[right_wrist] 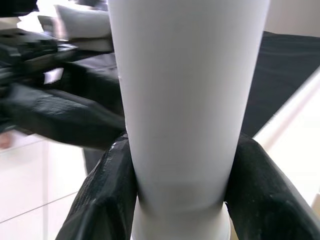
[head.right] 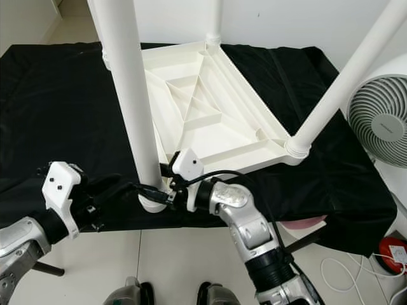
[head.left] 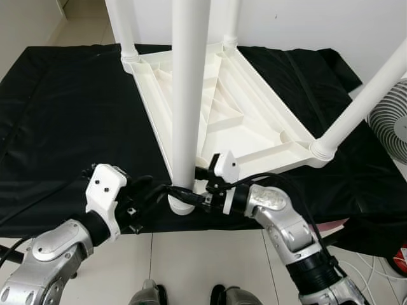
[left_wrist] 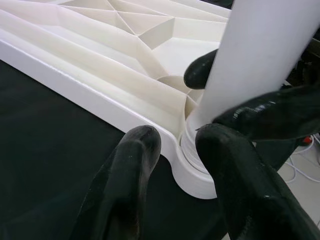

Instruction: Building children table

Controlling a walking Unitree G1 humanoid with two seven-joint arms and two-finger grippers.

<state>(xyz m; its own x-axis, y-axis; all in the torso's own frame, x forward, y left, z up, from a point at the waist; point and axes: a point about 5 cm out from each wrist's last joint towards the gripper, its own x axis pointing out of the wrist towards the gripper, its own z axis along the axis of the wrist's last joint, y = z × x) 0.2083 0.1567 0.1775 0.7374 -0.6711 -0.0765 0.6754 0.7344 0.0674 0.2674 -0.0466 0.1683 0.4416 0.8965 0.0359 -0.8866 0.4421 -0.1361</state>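
Leg (head.left: pixel 189 95) base hidden by right tool (right_wrist: pixel 177 200).

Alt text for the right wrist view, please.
The right gripper clamps its two black fingers around the base of a white table leg, just above its socket. The left gripper's black fingers reach in from beside it, over pale floor tiles.

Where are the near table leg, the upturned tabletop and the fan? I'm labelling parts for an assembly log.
near table leg (head.left: pixel 189 95), left eye view, mid shaft.
upturned tabletop (head.right: pixel 210 133), right eye view, ribbed underside.
fan (head.right: pixel 380 121), right eye view, grille.
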